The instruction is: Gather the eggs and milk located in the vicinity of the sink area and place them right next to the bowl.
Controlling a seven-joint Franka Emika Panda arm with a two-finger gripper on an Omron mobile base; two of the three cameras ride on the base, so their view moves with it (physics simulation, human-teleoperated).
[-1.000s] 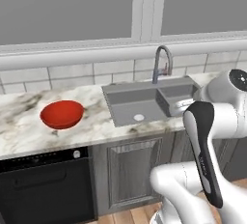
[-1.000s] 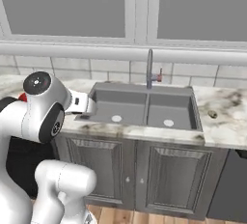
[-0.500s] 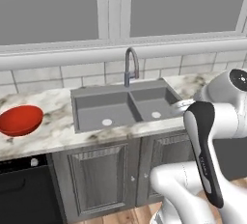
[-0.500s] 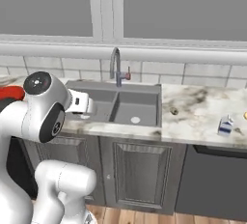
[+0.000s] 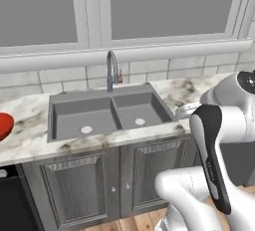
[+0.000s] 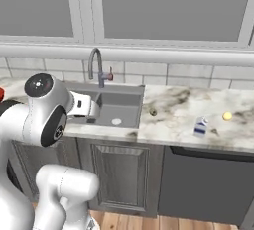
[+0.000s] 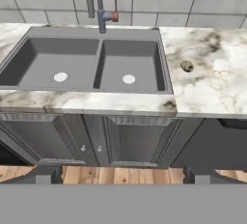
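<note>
Milk [image 6: 200,126] near worktop [image 6: 173,120] front edge, egg [image 6: 226,116] just right, sink [image 7: 91,63] left, gripper [image 7: 120,175] jaws apart, empty

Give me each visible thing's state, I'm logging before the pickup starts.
milk: upright on the counter right of the sink, untouched.
egg: resting on the counter beyond the milk, apart from it.
bowl: on the counter left of the sink.
sink: both basins empty.
fingers: apart, holding nothing.

Matt grey steel sink [image 5: 107,115] — veined, polished marble counter [image 6: 183,112]; glossy red bowl [image 5: 4,125] at left edge; wood-plank floor [image 7: 125,175].
</note>
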